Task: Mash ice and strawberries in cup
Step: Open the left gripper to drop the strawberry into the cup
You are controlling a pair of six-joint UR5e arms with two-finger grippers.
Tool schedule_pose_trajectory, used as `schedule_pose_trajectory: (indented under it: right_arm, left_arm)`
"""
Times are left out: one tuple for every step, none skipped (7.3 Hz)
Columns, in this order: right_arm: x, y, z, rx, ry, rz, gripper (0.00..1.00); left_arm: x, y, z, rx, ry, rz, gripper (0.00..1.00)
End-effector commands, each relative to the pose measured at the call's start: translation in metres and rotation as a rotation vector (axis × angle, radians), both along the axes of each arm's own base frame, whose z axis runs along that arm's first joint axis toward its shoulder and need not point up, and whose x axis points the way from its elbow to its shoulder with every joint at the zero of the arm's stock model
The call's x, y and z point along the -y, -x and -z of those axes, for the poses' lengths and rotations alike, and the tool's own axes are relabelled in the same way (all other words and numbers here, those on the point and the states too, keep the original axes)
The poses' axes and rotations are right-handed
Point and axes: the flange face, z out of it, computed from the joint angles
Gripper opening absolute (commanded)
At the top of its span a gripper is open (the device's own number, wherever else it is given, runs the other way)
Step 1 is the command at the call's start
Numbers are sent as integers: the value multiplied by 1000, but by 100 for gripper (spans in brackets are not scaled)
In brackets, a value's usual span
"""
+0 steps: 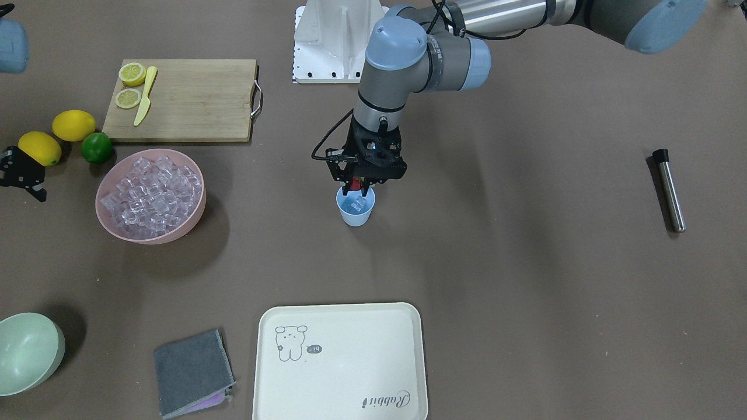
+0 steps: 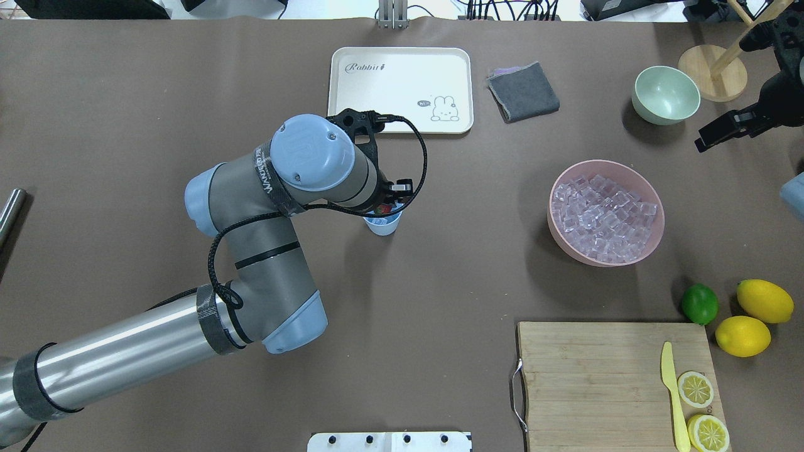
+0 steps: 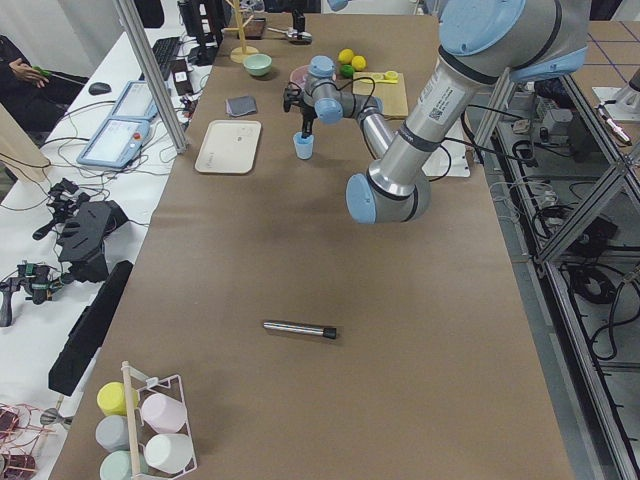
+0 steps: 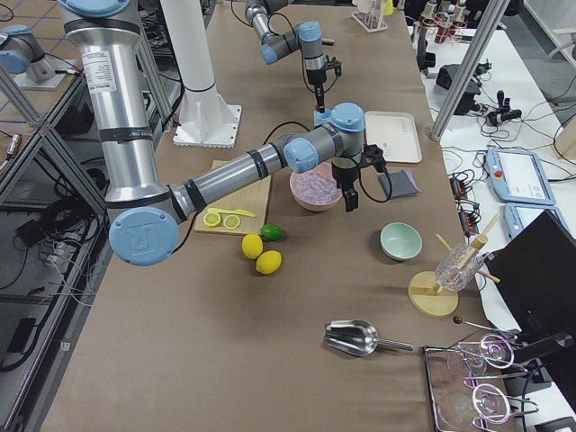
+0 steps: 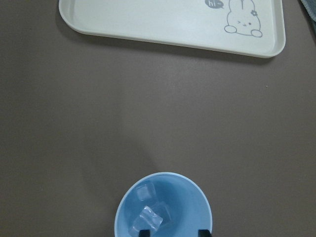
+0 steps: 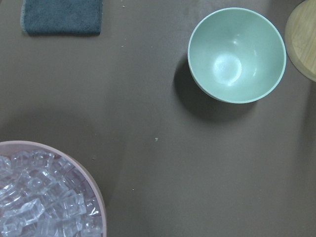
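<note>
The light-blue cup [image 1: 355,213] stands mid-table with a few clear ice cubes [image 1: 358,203] in it. It also shows in the left wrist view [image 5: 163,197], with the ice [image 5: 148,217] at its bottom. My left gripper [image 1: 355,188] hangs just above the cup's mouth, shut on a small red strawberry [image 1: 353,185]. The wrist hides most of it in the overhead view. My right gripper [image 2: 703,141] hovers beyond the pink bowl, near the green bowl, and appears open and empty. Its fingers do not show in its own wrist view.
A pink bowl [image 1: 202,201] full of ice sits to the robot's right of the cup. Near it are a cutting board [image 1: 192,99] with lemon halves and a knife, two lemons and a lime [image 1: 96,147]. Also here: a green bowl [image 1: 58,344], grey cloth [image 1: 192,373], white tray [image 1: 341,361], metal muddler [image 1: 668,189].
</note>
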Motion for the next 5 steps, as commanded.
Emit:
schedule_pose_trajectory:
  right_arm:
    - [0, -2, -1, 0, 2, -3, 99]
    - [0, -3, -1, 0, 2, -5, 99]
    - [-1, -3, -2, -1, 4, -5, 99]
    - [5, -13, -2, 15, 17, -13, 99]
    - [7, -23, -9, 31, 23, -1, 99]
  left_arm:
    - [3, -3, -5, -19, -7, 5, 71]
    - [0, 3, -5, -23, -10, 4, 98]
    - [-7, 17, -13, -28, -16, 1, 98]
    - [4, 41, -21, -31, -12, 18, 98]
    - [29, 77, -48, -34, 57, -5, 98]
